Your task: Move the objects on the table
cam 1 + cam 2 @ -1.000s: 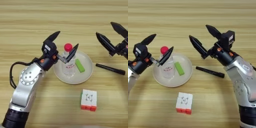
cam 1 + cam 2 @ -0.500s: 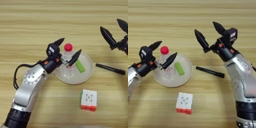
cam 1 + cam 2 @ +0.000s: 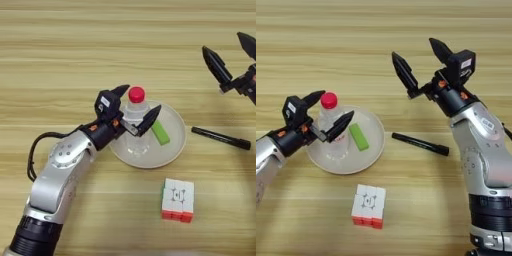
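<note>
Bottle (image 3: 136, 120) stands upright in the plate (image 3: 176, 142) mid-counter, the left claw (image 3: 135, 110) spread around it, not yet gripping. Light, slick, tippy, I judge: grip the body. Right claw (image 3: 418, 65) hangs spread, away.

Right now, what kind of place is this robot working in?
Probably a lab or test bench for manipulation practice: a bare wooden table with unrelated small props, namely a puzzle cube, a red-capped clear bottle standing in a shallow plate, and a black marker.
</note>
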`<control>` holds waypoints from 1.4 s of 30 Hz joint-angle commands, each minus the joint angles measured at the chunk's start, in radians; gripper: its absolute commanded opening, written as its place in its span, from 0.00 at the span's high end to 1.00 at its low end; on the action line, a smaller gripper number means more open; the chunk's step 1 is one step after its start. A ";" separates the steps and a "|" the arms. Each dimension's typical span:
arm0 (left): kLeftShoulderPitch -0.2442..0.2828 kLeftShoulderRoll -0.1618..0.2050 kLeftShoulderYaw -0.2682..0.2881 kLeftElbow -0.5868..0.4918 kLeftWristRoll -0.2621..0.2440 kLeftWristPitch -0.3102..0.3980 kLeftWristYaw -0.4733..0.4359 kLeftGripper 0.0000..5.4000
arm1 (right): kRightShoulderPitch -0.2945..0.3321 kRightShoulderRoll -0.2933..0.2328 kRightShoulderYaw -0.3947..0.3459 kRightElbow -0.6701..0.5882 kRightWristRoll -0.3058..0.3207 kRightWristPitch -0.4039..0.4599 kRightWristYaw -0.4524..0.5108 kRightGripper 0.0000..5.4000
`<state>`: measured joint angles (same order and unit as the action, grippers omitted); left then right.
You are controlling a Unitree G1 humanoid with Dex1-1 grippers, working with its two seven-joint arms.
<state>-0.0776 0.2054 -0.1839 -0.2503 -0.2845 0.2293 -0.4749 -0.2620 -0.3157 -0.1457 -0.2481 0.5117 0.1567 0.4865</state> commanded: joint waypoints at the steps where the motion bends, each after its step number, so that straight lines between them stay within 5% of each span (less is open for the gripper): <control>1: 0.008 0.001 -0.019 0.021 0.021 0.007 -0.004 0.01 | -0.020 -0.004 -0.012 -0.004 -0.006 -0.009 -0.001 0.00; 16: 0.041 0.019 -0.067 0.020 0.038 0.014 -0.036 0.01 | -0.026 -0.012 -0.023 -0.006 -0.001 0.002 0.003 0.00; 33: 0.039 0.014 -0.071 0.059 0.056 0.018 -0.032 0.32 | -0.029 -0.012 -0.026 -0.007 0.003 0.002 0.008 0.00; 42: 0.036 0.012 -0.067 0.064 0.056 0.016 -0.032 0.39 | -0.027 -0.010 -0.026 -0.009 0.006 0.002 0.007 0.00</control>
<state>-0.0403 0.2146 -0.2454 -0.2027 -0.2417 0.2306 -0.5022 -0.2701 -0.3187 -0.1649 -0.2482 0.5133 0.1569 0.4897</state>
